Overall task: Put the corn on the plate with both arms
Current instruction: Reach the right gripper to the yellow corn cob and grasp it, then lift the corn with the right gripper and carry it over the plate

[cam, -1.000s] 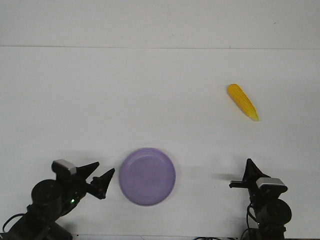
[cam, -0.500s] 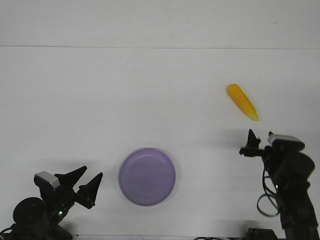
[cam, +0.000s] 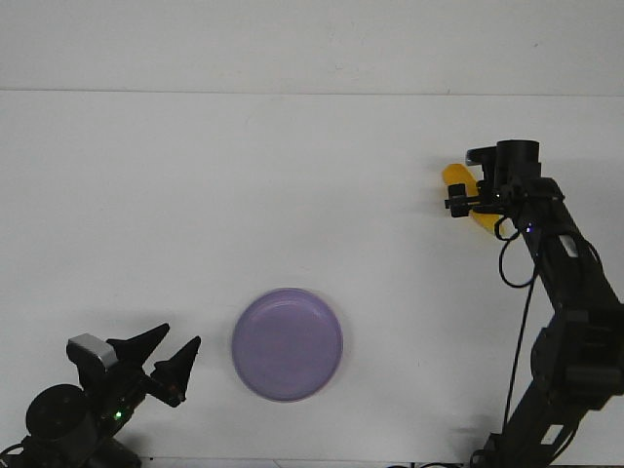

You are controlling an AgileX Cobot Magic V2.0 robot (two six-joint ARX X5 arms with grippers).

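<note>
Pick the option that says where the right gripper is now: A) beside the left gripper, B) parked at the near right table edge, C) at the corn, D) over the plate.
C: the right gripper is extended out to the corn, partly covering it, far from the plate.

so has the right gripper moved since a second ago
Yes. The right gripper has gone away from the plate, forward across the table to the corn.

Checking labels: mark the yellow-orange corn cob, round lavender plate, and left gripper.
yellow-orange corn cob [cam: 454, 176], front view, exposed blunt end beside the right arm.
round lavender plate [cam: 287, 343], front view, bare centre.
left gripper [cam: 178, 345], front view, between its fingertips.
</note>
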